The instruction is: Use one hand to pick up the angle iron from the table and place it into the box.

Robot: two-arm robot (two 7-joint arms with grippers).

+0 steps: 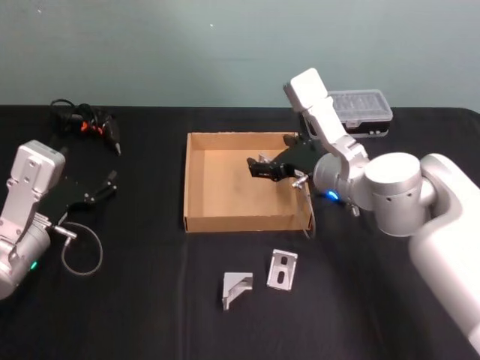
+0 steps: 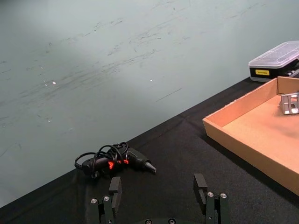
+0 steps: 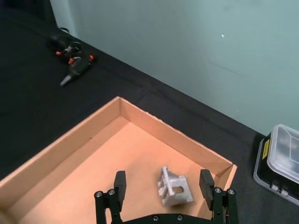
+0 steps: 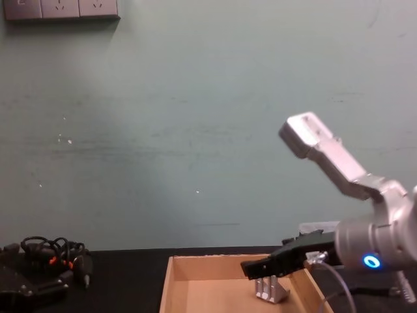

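Observation:
The tan cardboard box [image 1: 196, 180] lies at the middle of the black table [image 1: 135, 300]. My right gripper [image 1: 257, 169] hangs open over the box's right half. A silver angle iron [image 3: 175, 187] sits low in the box between the spread fingers [image 3: 120, 185] and apart from both; it also shows as the angle iron [image 4: 272, 287] just under the gripper [image 4: 251, 267] and the angle iron [image 2: 289, 103]. It rests on the floor. Two more angle irons [image 1: 237, 289] [image 1: 283, 268] lie on the table in front of the box. My left gripper [image 1: 105, 186] is parked open at the left.
A black and red tool with a coiled cable [image 1: 86, 120] lies at the back left. Behind the box's right corner stands a clear-lidded case [image 1: 364, 112]. A cable loop [image 1: 79, 255] trails from the left arm.

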